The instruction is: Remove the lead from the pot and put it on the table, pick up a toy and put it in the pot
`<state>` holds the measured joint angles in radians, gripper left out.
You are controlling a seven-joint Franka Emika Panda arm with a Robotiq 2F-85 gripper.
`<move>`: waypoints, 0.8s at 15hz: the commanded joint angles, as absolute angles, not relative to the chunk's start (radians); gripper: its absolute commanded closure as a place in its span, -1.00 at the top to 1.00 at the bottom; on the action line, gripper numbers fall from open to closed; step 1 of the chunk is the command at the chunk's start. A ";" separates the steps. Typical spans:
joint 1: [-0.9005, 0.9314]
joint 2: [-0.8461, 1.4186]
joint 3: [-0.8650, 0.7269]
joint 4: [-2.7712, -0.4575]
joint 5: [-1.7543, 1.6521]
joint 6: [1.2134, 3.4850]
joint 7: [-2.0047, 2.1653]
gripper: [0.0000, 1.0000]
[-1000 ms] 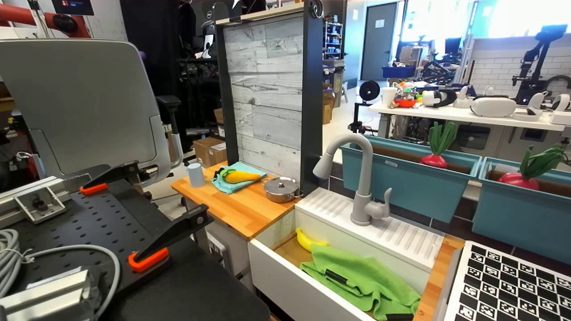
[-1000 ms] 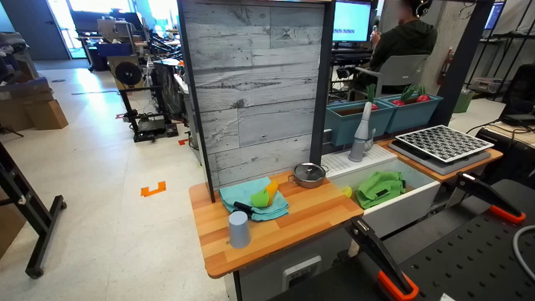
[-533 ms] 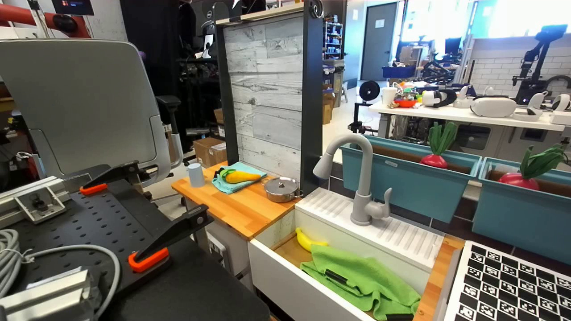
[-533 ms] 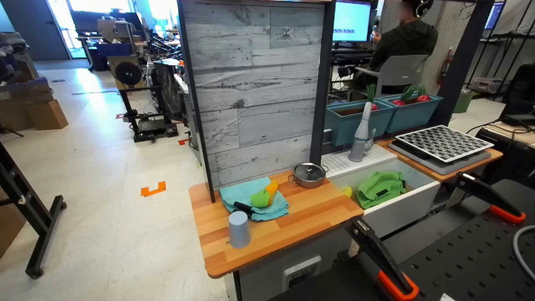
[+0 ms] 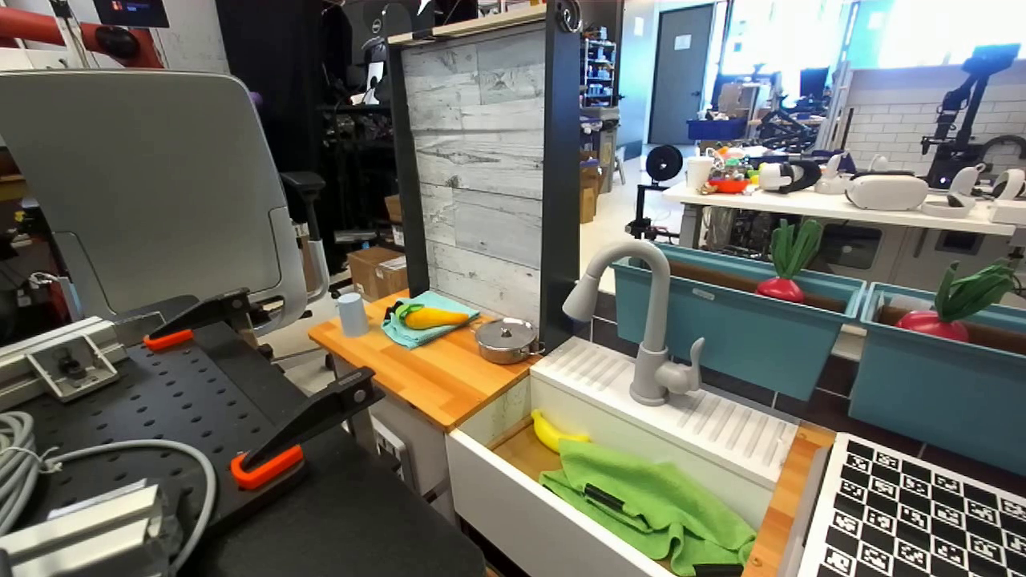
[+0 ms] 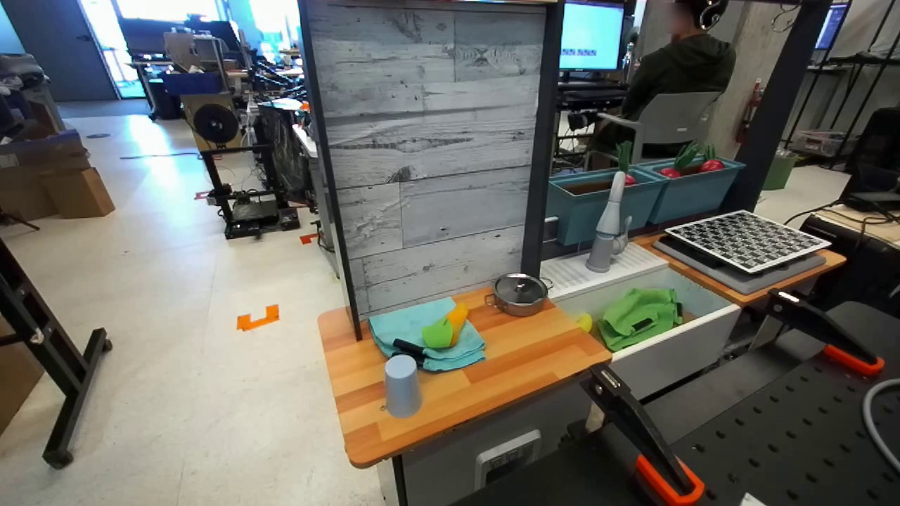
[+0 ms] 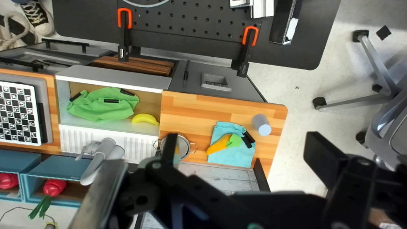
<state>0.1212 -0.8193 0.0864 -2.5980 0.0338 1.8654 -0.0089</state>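
The silver pot (image 5: 498, 353) stands on the wooden table (image 5: 425, 375) beside the sink; it also shows in an exterior view (image 6: 517, 308). Its lid (image 5: 507, 330) is on top, with a small knob. An orange-yellow vegetable toy (image 5: 433, 319) with a green end lies on a folded teal cloth (image 6: 408, 320) left of the pot. A yellow banana toy (image 5: 553, 433) lies in the sink. My gripper (image 7: 243, 139) is open and empty, high above the table in the wrist view. One finger partly hides the pot (image 7: 183, 147) there. Neither exterior view shows the gripper.
A blue-grey cup (image 6: 402, 386) stands upside down near the table's outer corner. A panel (image 6: 429, 169) rises behind the pot and cloth. The sink (image 5: 513, 513) holds a green cloth (image 5: 649, 497); a grey faucet (image 5: 657, 320) stands behind it. Clamps (image 6: 640, 436) stick out from the black table.
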 commanded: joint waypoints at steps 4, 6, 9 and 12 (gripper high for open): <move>0.066 -0.579 0.048 -2.664 0.021 2.213 -0.027 1.00; 0.056 -0.468 0.032 -2.658 0.035 2.332 -0.022 1.00; 0.055 -0.275 0.012 -2.621 0.061 2.499 -0.017 1.00; 0.060 -0.100 0.001 -2.566 0.092 2.614 -0.019 1.00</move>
<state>0.0588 -0.2841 0.0124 -2.6516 0.0501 2.5236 -0.0101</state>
